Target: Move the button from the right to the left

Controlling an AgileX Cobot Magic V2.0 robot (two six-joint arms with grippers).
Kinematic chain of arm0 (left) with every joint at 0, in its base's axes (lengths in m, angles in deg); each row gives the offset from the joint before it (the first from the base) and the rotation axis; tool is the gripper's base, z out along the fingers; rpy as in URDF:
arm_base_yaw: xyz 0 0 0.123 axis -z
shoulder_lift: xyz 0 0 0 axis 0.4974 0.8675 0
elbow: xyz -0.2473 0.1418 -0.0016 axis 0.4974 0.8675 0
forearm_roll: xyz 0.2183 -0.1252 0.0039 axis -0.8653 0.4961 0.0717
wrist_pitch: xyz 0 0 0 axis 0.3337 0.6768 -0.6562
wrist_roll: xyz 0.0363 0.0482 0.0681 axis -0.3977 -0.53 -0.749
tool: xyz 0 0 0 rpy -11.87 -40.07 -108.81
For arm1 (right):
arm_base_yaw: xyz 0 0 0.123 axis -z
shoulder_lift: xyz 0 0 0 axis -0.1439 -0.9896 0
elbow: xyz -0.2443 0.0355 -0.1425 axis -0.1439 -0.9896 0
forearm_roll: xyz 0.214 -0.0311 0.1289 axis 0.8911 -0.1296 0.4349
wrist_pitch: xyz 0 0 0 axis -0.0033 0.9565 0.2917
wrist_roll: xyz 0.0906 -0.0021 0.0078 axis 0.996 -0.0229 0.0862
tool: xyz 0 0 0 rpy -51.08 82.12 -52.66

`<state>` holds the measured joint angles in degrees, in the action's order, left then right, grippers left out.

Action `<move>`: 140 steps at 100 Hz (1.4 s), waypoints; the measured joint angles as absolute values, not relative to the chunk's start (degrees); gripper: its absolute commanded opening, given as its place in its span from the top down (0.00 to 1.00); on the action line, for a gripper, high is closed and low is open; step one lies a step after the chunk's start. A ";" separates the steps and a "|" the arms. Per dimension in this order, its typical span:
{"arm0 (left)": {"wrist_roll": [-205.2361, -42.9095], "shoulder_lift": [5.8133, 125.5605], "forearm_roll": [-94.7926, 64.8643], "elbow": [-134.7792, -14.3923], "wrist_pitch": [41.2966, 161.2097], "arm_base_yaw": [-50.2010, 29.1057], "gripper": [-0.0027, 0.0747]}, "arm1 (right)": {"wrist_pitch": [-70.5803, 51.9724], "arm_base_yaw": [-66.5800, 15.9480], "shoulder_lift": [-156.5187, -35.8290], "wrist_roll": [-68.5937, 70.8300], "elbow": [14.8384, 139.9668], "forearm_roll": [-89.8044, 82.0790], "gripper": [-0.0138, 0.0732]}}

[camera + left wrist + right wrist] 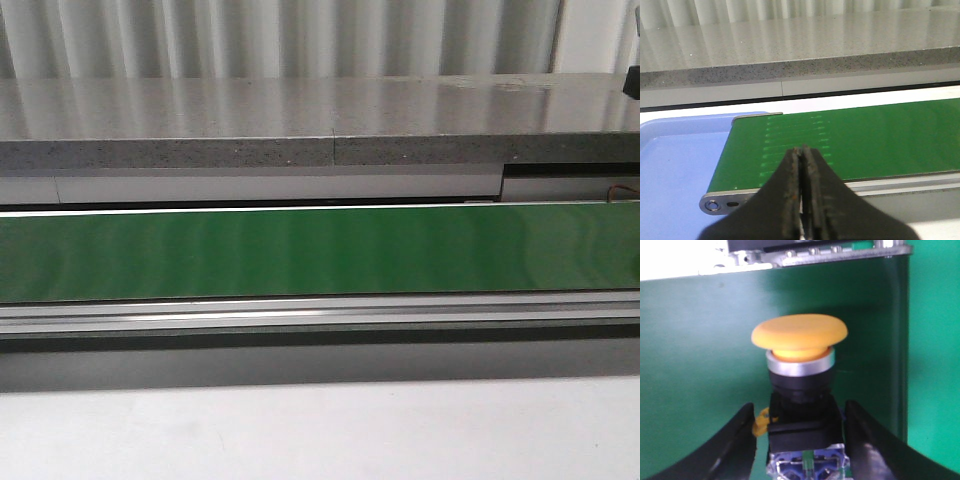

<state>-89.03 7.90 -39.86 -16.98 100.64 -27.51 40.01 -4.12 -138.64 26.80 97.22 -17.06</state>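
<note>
**Desk:** What do the two grippers look like at this moment?

**Photographer:** The right gripper (800, 440) stands with its jaws apart, one black finger (737, 440) on either side of the button (800, 385). Both fingers touch the button's black body, so it is clamped. The left gripper (802, 195) has its jaws pressed together, with only a thin seam between the two dark fingers (790, 195), and it holds nothing.

**Desk:** And the button itself?

**Photographer:** It sits between the right gripper's fingers, seen only from the right wrist view. Its yellow-orange mushroom head is on top, a silver ring just under it, then a black collar and a boxy lower block with a blue-grey base. A small yellow tab pokes out beside the black body. Green belt (700, 365) fills the view behind it; I cannot tell whether the button rests on the belt or is lifted off it.

**Desk:** What surrounds the left gripper?

**Photographer:** The end of the green conveyor belt (850, 140) lies beyond its tips, framed by a metal rail (725, 204), with a light-blue tray (675, 165) beside that end. A speckled grey counter (790, 50) runs behind.

**Desk:** The wide shot?

**Photographer:** The front view shows the long green belt (320, 250), the grey counter (300, 120) behind it and a white surface (320, 435) in front. Neither the grippers nor the button appear there.
</note>
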 measured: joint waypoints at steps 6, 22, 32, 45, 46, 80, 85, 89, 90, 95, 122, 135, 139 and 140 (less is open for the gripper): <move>-89.03 7.90 -39.86 -16.98 100.64 -27.51 0.99 | 39.88 -4.12 -140.19 26.80 97.11 -17.06 0.57; -89.03 7.90 -39.86 -16.98 100.64 -27.51 0.99 | 39.51 -4.12 -142.12 26.80 97.01 -17.06 0.33; -89.03 7.90 -39.86 -16.98 100.64 -27.51 0.99 | 39.38 -4.12 -142.12 26.80 97.01 -17.06 0.17; -89.03 7.90 -39.86 -16.98 100.64 -27.51 0.99 | 38.68 -4.12 -140.83 26.80 97.01 -16.93 0.16; -89.03 7.90 -39.86 -16.98 100.64 -27.51 0.99 | 38.58 -4.12 -140.69 26.80 97.01 -16.80 0.16; -89.03 7.90 -39.86 -16.98 100.64 -27.51 0.99 | 39.09 -9.18 -131.03 23.65 97.01 -15.77 0.42; -89.03 7.90 -39.86 -16.98 100.64 -27.51 0.99 | 39.12 -10.45 -129.27 23.17 97.01 -15.77 0.54; -89.03 7.90 -39.86 -16.98 100.64 -27.51 0.99 | 39.22 -11.52 -127.76 23.17 97.01 -15.69 0.64; -89.03 7.90 -39.86 -16.98 100.64 -27.51 0.99 | 39.33 -11.88 -127.49 23.17 97.00 -15.69 0.65; -89.03 7.90 -39.86 -16.98 100.64 -27.51 0.99 | 39.32 -13.08 -125.61 23.17 96.61 -15.54 0.75; -89.03 7.90 -39.86 -16.98 100.64 -27.51 0.99 | 37.59 -17.16 -112.92 23.17 88.31 -15.39 0.92; -89.03 7.90 -39.86 -16.98 100.64 -27.51 0.99 | 35.34 -17.28 -106.20 23.17 82.29 -15.39 0.92; -89.03 7.90 -39.86 -16.98 100.64 -27.51 0.99 | 34.68 -17.28 -103.80 23.17 80.10 -15.39 0.92; -89.03 7.90 -39.86 -16.98 100.64 -27.51 0.99 | 34.43 -17.28 -102.99 23.17 79.72 -15.39 0.92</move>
